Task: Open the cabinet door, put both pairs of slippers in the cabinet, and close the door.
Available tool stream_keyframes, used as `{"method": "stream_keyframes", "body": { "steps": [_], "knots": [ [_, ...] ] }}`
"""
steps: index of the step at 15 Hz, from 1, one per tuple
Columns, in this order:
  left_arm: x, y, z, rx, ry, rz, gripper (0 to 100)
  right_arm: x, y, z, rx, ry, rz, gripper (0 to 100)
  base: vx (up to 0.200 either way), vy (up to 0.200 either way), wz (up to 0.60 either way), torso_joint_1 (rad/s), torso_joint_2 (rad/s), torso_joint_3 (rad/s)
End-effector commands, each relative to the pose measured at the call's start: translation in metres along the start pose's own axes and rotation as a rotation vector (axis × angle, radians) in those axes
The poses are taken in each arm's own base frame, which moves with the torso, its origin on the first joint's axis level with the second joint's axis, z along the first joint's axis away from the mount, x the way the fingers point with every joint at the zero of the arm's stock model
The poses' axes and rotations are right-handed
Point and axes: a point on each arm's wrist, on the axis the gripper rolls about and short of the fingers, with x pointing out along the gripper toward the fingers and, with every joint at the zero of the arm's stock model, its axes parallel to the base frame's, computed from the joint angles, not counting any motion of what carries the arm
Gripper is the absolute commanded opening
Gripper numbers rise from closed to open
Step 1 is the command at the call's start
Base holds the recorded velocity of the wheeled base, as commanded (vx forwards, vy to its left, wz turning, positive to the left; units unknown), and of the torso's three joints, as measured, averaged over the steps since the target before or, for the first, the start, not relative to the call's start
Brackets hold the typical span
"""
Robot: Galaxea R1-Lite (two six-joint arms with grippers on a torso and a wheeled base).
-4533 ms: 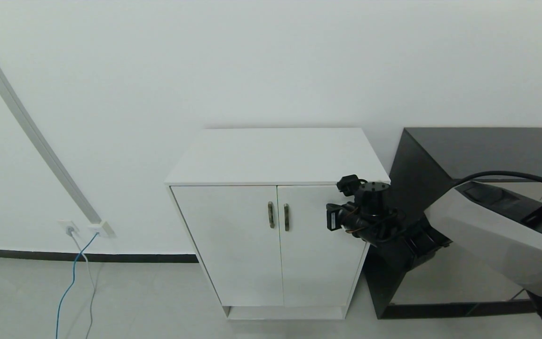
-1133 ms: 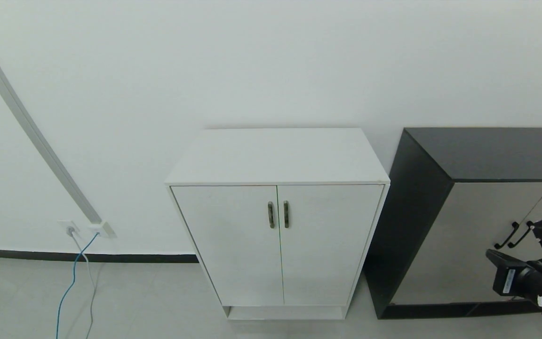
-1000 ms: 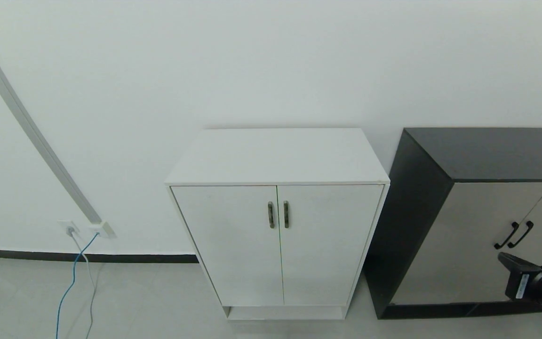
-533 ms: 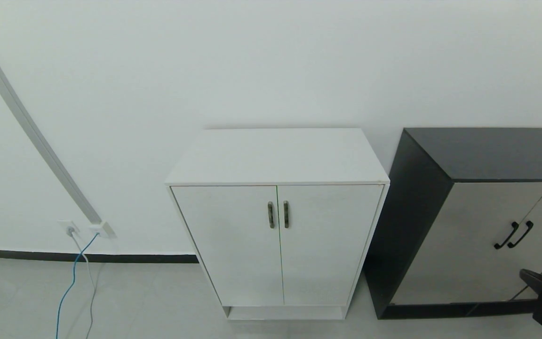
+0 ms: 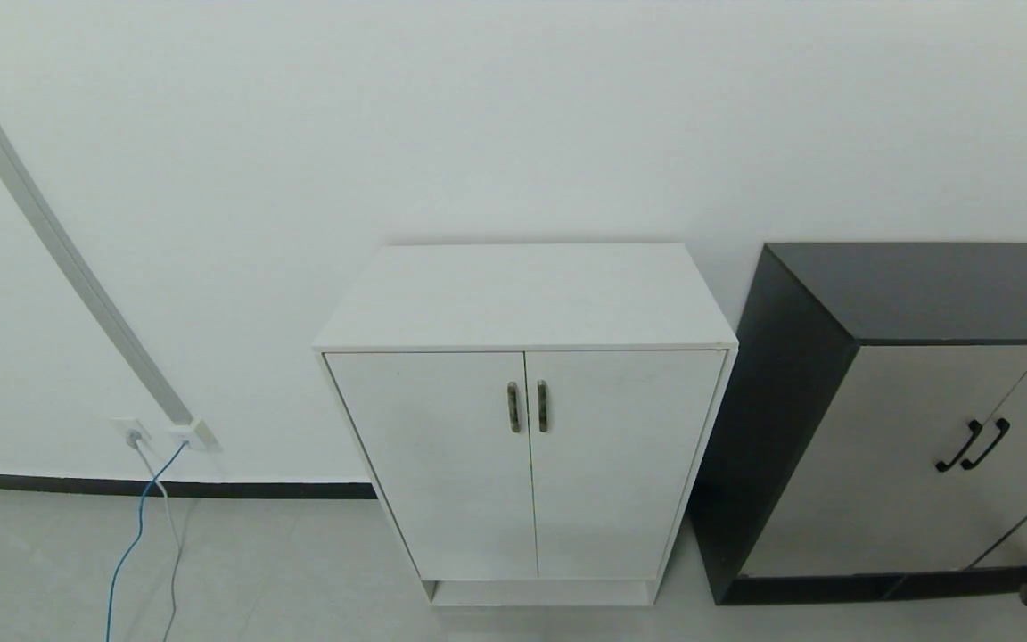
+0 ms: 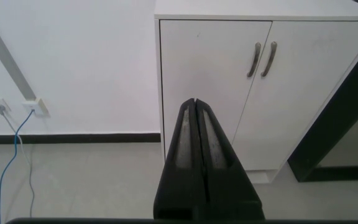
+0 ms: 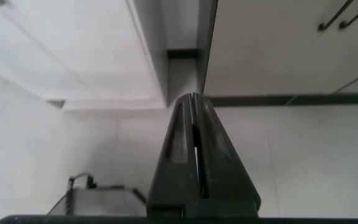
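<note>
Far to my left a pale conduit strip runs slantwise down the wall to a pair of wall sockets, and a blue cable drops from them onto the grey floor. My left fingers are pressed together with no gap between them. They grip nothing and hang above the floor, their tips aimed at the lower part of the left door. The white cabinet stands upright against the wall with its long axis vertical and its front turned squarely towards me. Both of its doors are shut and sit flush, meeting at a thin seam down the middle. The two door handles are short vertical bars, one on each side of that seam, in the upper half of the doors. Just beside the white cabinet on its right stands a black cabinet with glossy doors and a pair of black handles; a narrow gap separates the two. My right fingers are also closed on each other and hold nothing. They are low over the floor and point towards that gap, with the foot of the white cabinet on one side and the black cabinet's front on the other.
</note>
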Motion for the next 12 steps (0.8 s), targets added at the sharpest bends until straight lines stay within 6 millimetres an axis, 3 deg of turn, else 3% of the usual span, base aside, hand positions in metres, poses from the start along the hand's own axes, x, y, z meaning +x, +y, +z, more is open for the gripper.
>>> {"method": "stream_keyframes", "body": {
  "steps": [1, 8, 12],
  "knots": [
    [0.000, 0.000, 0.000, 0.000, 0.000, 0.000, 0, -0.017, 0.001, -0.004, -0.002, -0.069, 0.001, 0, 0.000, 0.000, 0.00, 0.000, 0.00, 0.000],
    [0.000, 0.000, 0.000, 0.000, 0.000, 0.000, 0, -0.057, 0.003, -0.048, -0.037, -0.052, 0.071, 0, 0.000, 0.000, 0.00, 0.000, 0.00, 0.000],
    [0.000, 0.000, 0.000, 0.000, 0.000, 0.002, 0, -0.063, 0.002, -0.051, -0.058, -0.062, 0.126, 0, 0.000, 0.000, 0.00, 0.000, 0.00, 0.000]
  ]
}}
